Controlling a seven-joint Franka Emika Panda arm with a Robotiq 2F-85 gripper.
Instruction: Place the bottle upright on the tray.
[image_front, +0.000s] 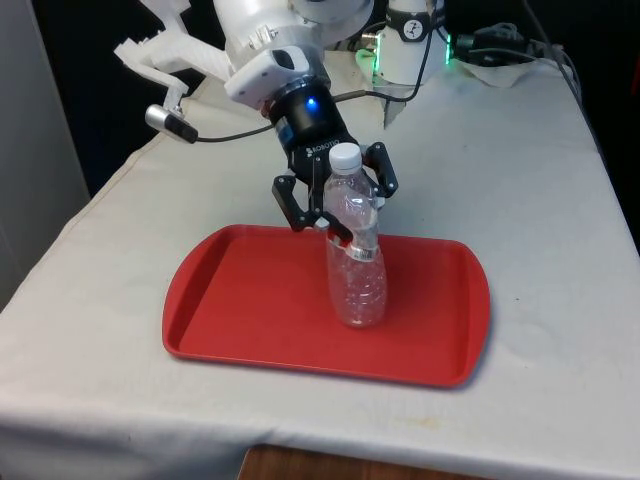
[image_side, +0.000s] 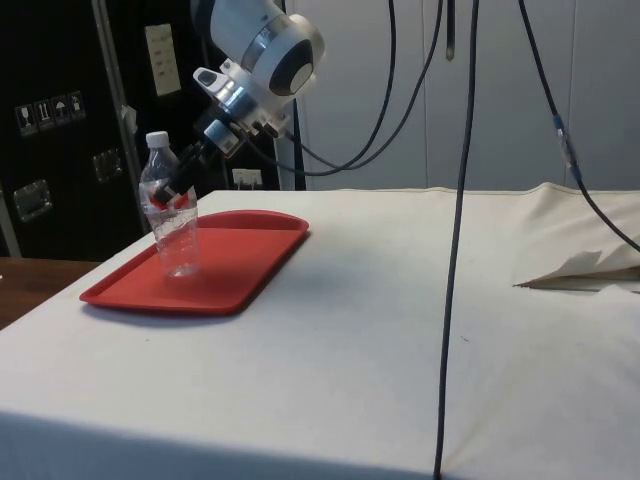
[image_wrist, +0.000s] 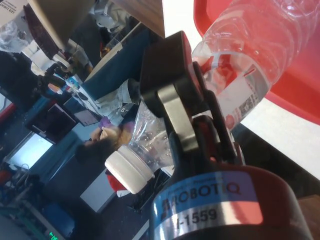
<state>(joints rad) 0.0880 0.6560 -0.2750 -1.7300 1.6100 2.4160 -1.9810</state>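
Note:
A clear plastic bottle (image_front: 356, 280) with a white cap stands upright on the red tray (image_front: 250, 300), toward the tray's middle. My gripper (image_front: 353, 218) reaches down from behind and is shut on the bottle around its middle, at the label. In the side view the bottle (image_side: 178, 240) rests its base on the tray (image_side: 240, 270) and leans very slightly, with the gripper (image_side: 172, 195) around it. In the wrist view one black finger (image_wrist: 167, 70) lies against the bottle (image_wrist: 250, 45), with the tray (image_wrist: 300, 85) beyond.
The tray lies near the table's front edge in the front view. Cables and a green-lit device (image_front: 400, 50) sit at the far end. A black cable (image_side: 455, 250) hangs over the table in the side view, and the cloth is folded up (image_side: 580, 270) at its right.

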